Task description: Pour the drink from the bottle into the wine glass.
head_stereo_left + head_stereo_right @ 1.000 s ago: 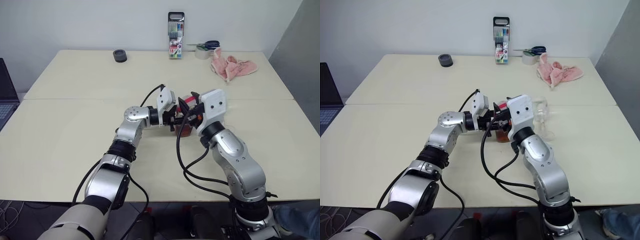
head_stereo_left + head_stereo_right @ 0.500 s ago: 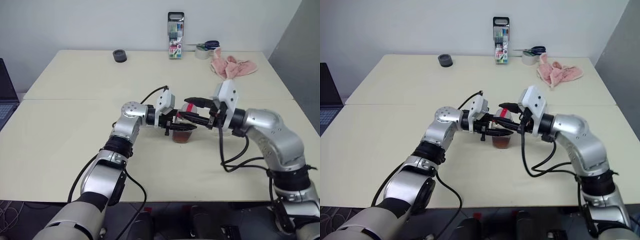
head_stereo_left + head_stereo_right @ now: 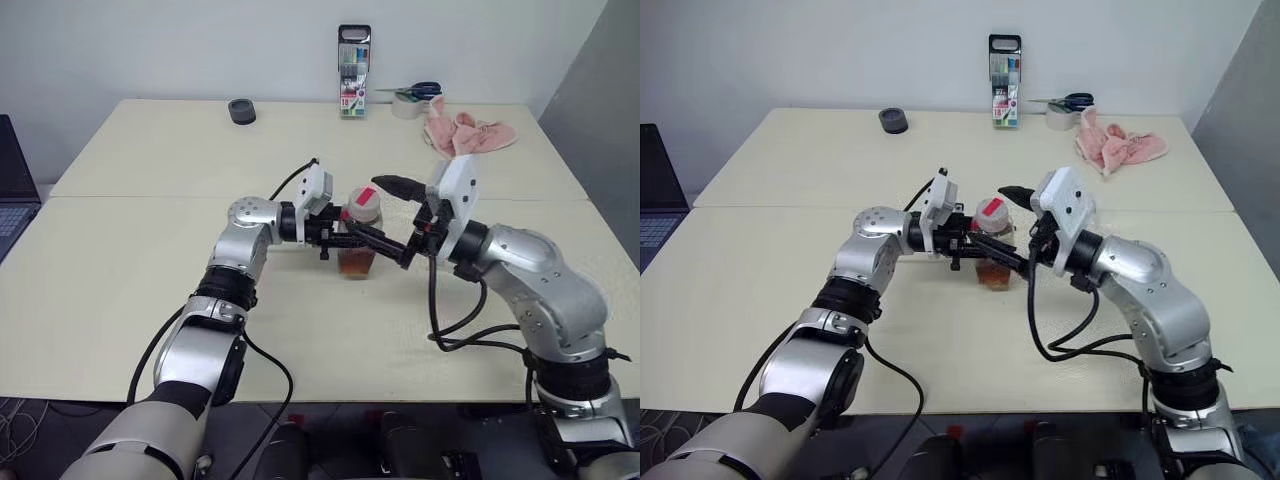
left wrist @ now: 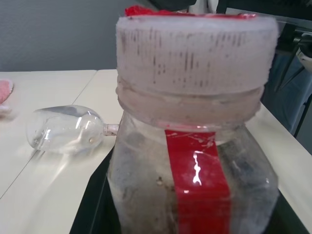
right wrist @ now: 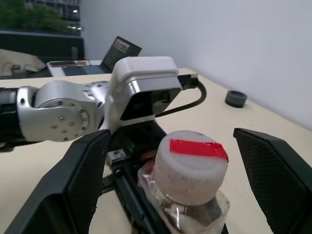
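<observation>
The bottle (image 3: 358, 232) is gripped by the closed left gripper (image 3: 342, 236). The right gripper (image 5: 175, 190) is held wide open around its cap (image 5: 191, 165), holding nothing.

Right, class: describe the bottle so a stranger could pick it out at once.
Start at the cream table and go to its middle, where the two grippers meet. The bottle stands there, shut in the left gripper: small, clear, holding amber drink, with a red strip on its pale cap.

Clear plastic bottle (image 4: 192, 190) (ribbed matt cap (image 5: 191, 165)), glossy glass wine glass (image 4: 66, 129), matt table (image 3: 150, 260), pink cloth (image 3: 465, 132)
</observation>
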Motion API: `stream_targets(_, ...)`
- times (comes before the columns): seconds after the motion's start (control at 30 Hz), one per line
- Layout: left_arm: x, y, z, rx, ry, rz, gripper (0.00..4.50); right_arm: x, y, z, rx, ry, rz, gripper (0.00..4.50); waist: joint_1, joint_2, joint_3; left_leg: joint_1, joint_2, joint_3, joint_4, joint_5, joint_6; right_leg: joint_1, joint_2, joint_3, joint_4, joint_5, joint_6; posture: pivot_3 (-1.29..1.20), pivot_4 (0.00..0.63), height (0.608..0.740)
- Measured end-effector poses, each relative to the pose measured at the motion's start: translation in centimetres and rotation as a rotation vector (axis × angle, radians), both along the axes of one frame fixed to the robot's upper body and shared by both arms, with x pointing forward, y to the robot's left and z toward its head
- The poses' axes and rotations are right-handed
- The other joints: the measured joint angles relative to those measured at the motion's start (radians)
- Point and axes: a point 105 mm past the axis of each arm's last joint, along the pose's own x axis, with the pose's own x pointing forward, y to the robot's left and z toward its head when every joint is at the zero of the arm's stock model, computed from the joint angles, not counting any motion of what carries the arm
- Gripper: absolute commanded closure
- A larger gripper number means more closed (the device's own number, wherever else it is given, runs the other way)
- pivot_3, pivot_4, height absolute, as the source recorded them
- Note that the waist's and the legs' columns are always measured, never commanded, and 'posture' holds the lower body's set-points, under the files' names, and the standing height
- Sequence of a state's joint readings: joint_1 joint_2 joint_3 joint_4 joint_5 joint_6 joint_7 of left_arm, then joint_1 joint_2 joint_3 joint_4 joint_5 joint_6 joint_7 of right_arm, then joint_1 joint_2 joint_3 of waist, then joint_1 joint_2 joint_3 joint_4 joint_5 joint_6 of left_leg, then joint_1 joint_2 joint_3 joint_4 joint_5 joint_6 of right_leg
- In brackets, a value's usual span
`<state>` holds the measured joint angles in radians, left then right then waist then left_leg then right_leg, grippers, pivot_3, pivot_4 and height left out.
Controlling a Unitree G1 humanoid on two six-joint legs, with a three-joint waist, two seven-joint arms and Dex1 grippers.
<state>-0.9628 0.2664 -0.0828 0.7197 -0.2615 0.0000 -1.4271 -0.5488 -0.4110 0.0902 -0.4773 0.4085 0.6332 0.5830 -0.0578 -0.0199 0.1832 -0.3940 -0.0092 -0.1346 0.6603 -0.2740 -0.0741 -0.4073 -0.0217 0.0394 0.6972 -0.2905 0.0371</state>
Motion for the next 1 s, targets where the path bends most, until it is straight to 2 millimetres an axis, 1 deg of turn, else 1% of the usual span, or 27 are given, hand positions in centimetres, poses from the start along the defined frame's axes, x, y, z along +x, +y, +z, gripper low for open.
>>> stream_targets(0.23, -0.1, -0.1, -0.1, 0.0, 0.013, -0.006, 2.85, 1.7, -0.3, -0.5, 0.004, -0.034, -0.135, 0.2, 0.0, 0.0, 0.0, 0.0, 0.0, 0.0, 0.0, 0.0, 0.0, 0.0, 0.0, 0.0, 0.0, 0.0, 0.0, 0.0, 0.15, 0.74)
stream_targets(0.4, -0.1, -0.2, -0.3, 0.0, 0.02, -0.006, 2.85, 1.7, -0.5, -0.8, 0.009, -0.022, -0.14, 0.2, 0.0, 0.0, 0.0, 0.0, 0.0, 0.0, 0.0, 0.0, 0.0, 0.0, 0.0, 0.0, 0.0, 0.0, 0.0, 0.0, 0.15, 0.74)
stream_targets(0.57, -0.2, 0.0, -0.7, 0.003, 0.028, -0.002, 2.85, 0.8, -1.6, -1.4, 0.029, 0.033, -0.125, 0.2, 0.0, 0.0, 0.0, 0.0, 0.0, 0.0, 0.0, 0.0, 0.0, 0.0, 0.0, 0.0, 0.0, 0.0, 0.0, 0.0, 0.15, 0.74)
stream_targets(0.77, -0.2, 0.3, -0.8, 0.01, 0.027, 0.001, 2.85, 0.2, -2.7, -1.4, 0.025, 0.06, -0.128, 0.2, 0.0, 0.0, 0.0, 0.0, 0.0, 0.0, 0.0, 0.0, 0.001, 0.0, 0.0, 0.0, 0.0, 0.0, 0.0, 0.0, 0.15, 0.74)
stream_targets(0.9, -0.2, 0.2, -0.8, 0.012, 0.027, -0.001, 2.85, -1.4, -1.8, -1.2, 0.005, 0.07, -0.041, 0.2, 0.0, 0.0, 0.0, 0.0, 0.0, 0.0, 0.0, 0.0, 0.001, 0.0, 0.0, 0.0, 0.0, 0.0, 0.0, 0.0, 0.15, 0.74)
stream_targets(1.0, -0.2, 0.3, -0.8, 0.013, 0.027, -0.002, 2.85, -2.1, -1.0, -1.2, -0.005, 0.063, 0.0, 0.2, 0.0, 0.0, 0.0, 0.0, 0.0, 0.0, 0.0, 0.0, 0.001, 0.0, 0.0, 0.0, 0.0, 0.0, 0.0, 0.0, 0.15, 0.74)
